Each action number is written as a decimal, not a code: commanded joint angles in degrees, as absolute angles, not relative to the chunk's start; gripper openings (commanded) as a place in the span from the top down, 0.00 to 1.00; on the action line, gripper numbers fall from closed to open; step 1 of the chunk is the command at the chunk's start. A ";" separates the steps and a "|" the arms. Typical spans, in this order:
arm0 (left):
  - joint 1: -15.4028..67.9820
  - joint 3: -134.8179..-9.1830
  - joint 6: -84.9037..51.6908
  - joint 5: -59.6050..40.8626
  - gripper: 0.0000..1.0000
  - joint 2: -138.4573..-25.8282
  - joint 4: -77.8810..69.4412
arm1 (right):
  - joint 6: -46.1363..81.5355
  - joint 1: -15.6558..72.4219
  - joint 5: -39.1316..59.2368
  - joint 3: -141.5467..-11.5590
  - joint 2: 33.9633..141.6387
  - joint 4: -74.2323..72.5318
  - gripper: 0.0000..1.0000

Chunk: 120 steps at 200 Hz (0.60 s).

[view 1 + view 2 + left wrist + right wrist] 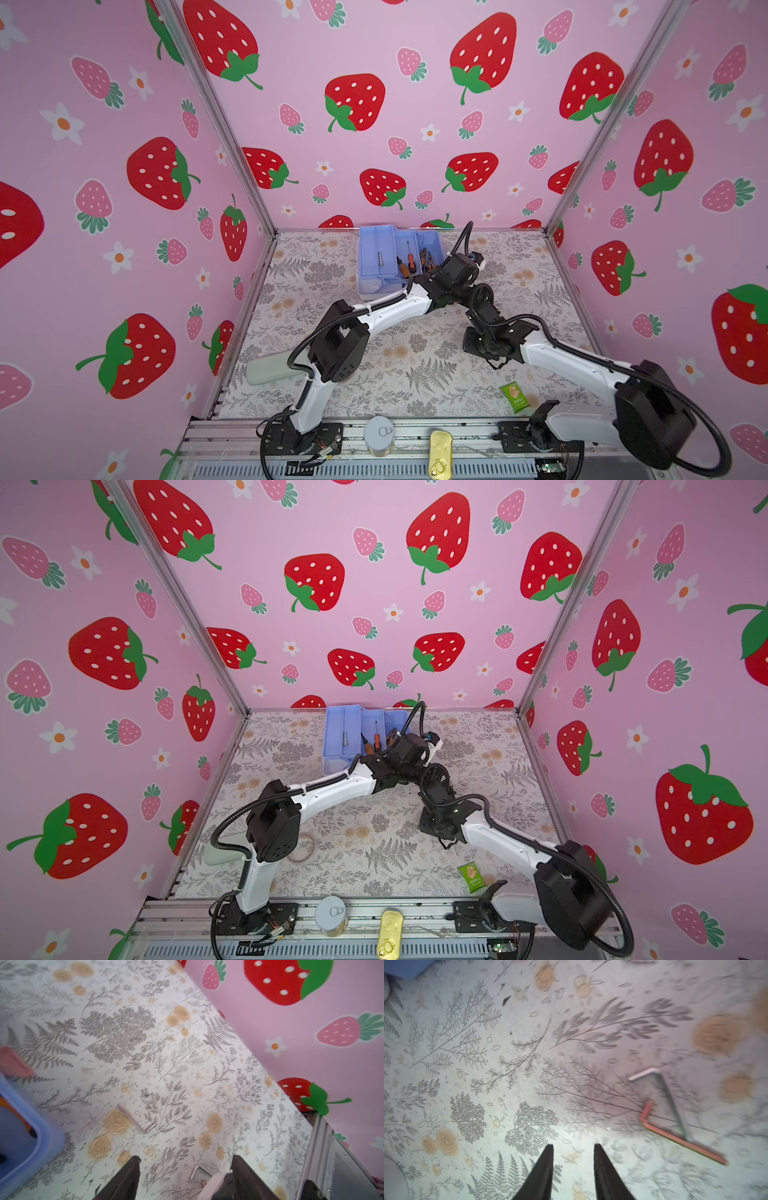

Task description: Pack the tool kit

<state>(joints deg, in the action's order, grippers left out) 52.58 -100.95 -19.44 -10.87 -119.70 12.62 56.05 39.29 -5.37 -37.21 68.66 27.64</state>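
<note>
Plainly, the open light blue plastic tool kit case [376, 241] is set at 12 o'clock on the floral-covered table [415, 374], with orange-handled screwdrivers [405, 268] and pliers [428, 259] laid inside. Both arms are gathered just off its 4 o'clock corner. The left gripper [185, 1167] is spread wide and empty, a silver L-shaped hex key [136, 1120] lying ahead of it. The right gripper [573, 1157] is parted, nothing clasped; a second silver hex key [662, 1093] is seen touching a red hex key [675, 1136] nearby.
</note>
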 commanded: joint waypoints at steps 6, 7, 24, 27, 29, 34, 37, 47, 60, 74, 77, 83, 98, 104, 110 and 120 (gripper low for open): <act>53.80 -99.32 -18.60 -14.83 0.29 -119.61 16.79 | 52.26 31.71 -9.17 -32.10 60.30 34.13 0.64; 53.75 -99.36 -18.62 -14.84 0.29 -119.61 16.74 | 52.23 31.45 -9.11 -31.96 59.99 34.25 0.64; 53.75 -99.47 -18.91 -15.43 0.29 -119.86 16.68 | 52.16 28.38 -7.73 -29.00 56.28 35.55 0.65; 53.78 -99.60 -18.93 -15.57 0.29 -119.92 16.68 | 52.17 27.97 -7.55 -28.56 55.77 35.67 0.65; 53.74 -99.63 -18.99 -15.63 0.29 -119.96 16.65 | 52.20 27.73 -7.49 -28.26 55.47 35.77 0.65; 53.79 -99.72 -19.00 -15.77 0.29 -120.04 16.69 | 52.37 27.25 -7.24 -27.56 54.69 35.92 0.65; 53.72 -99.72 -19.06 -15.81 0.29 -120.10 16.70 | 52.52 26.98 -7.12 -27.16 54.29 36.05 0.65; 53.79 -99.76 -19.23 -16.07 0.29 -120.21 16.61 | 52.76 26.18 -6.75 -25.97 53.41 36.21 0.65; 53.79 -99.89 -19.35 -16.17 0.29 -120.32 16.61 | 52.84 25.67 -5.54 -24.55 53.27 35.51 0.65; 53.77 -100.02 -19.42 -15.99 0.29 -120.50 16.77 | 53.00 25.66 -3.69 -23.33 53.89 33.74 0.66; 53.79 -100.12 -19.42 -16.00 0.29 -120.56 16.83 | 53.00 25.66 -3.31 -23.09 54.03 33.29 0.66; 53.79 -100.26 -19.47 -15.91 0.29 -120.67 16.94 | 53.19 25.66 -2.45 -22.48 54.42 32.27 0.66; 53.79 -100.54 -19.42 -15.93 0.29 -120.85 17.30 | 53.78 25.83 -0.15 -21.00 55.34 28.85 0.67; 53.77 -100.58 -19.37 -15.91 0.29 -120.85 17.31 | 54.13 25.97 0.60 -20.48 55.67 27.53 0.67; 53.79 -100.57 -19.46 -15.91 0.29 -120.85 17.31 | 54.31 26.16 1.37 -19.95 56.19 26.19 0.68; 53.78 -100.55 -19.25 -15.80 0.29 -120.77 17.31 | 54.63 26.81 2.57 -19.40 57.32 23.57 0.68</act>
<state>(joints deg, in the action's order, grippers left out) 53.78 -99.83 -19.53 -15.11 -119.98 16.47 53.01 26.09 -1.93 -21.87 55.02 29.06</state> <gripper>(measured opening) 0.714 0.324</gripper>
